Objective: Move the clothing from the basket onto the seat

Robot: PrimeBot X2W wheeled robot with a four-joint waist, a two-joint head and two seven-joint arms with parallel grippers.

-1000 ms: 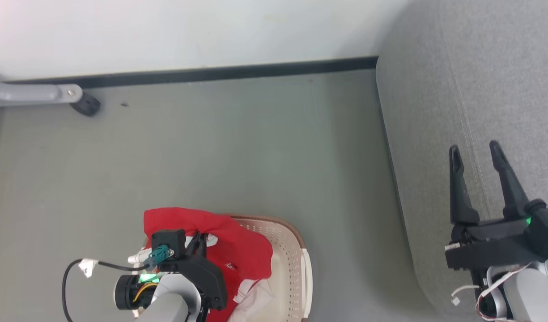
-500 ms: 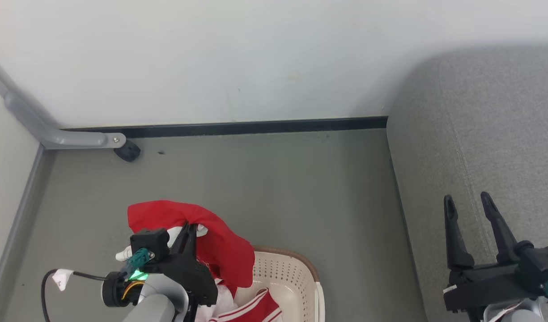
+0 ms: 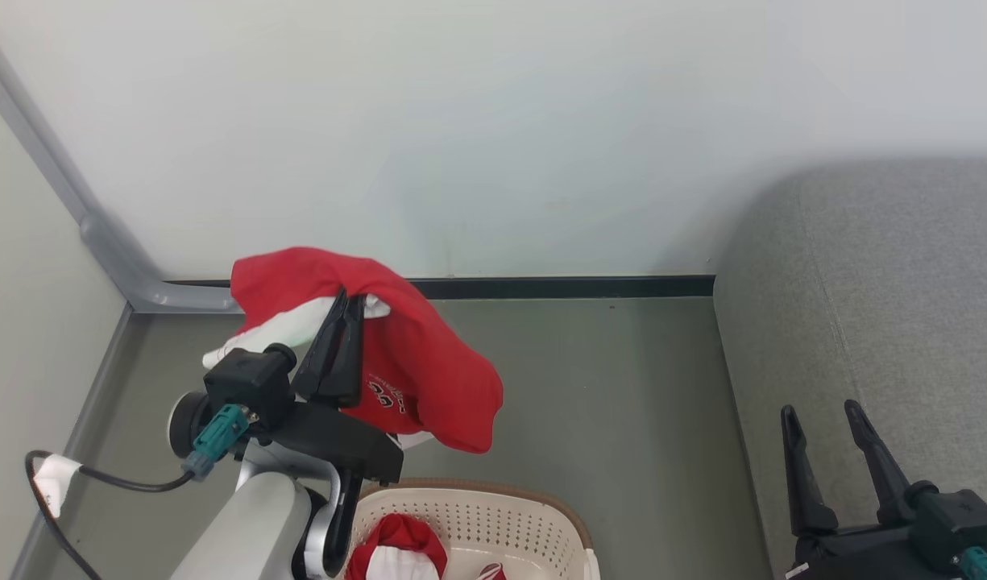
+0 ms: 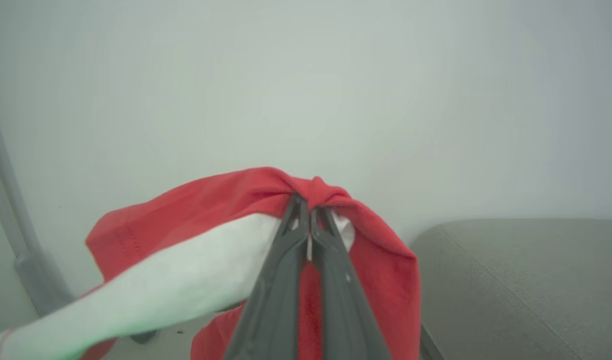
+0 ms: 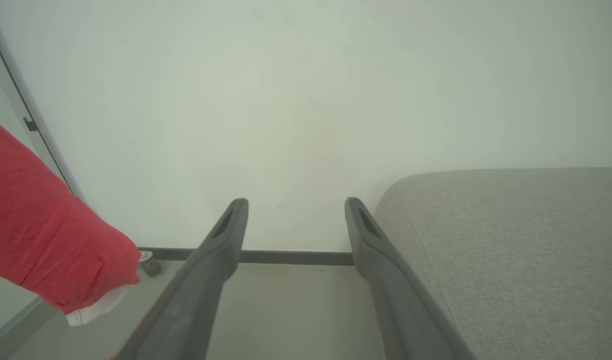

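Left fingers (image 3: 350,300) pinch 1 red garment (image 3: 429,379) above 1 basket (image 3: 493,515); right fingers (image 3: 858,420) gape empty beside 1 seat (image 3: 904,282).

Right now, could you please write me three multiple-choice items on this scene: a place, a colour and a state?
1. The grey couch cushion lies on which side of the laundry basket? A. robot's right B. robot's left C. beneath it
2. The shirt in the left gripper is mainly: A. blue B. red C. black
3. The right gripper is: A. shut on fabric B. open, empty C. shut, empty
Answers: 1 A, it sits right of the basket in the head view; 2 B, red fabric drapes over that gripper; 3 B, its jaws stand apart, nothing between.
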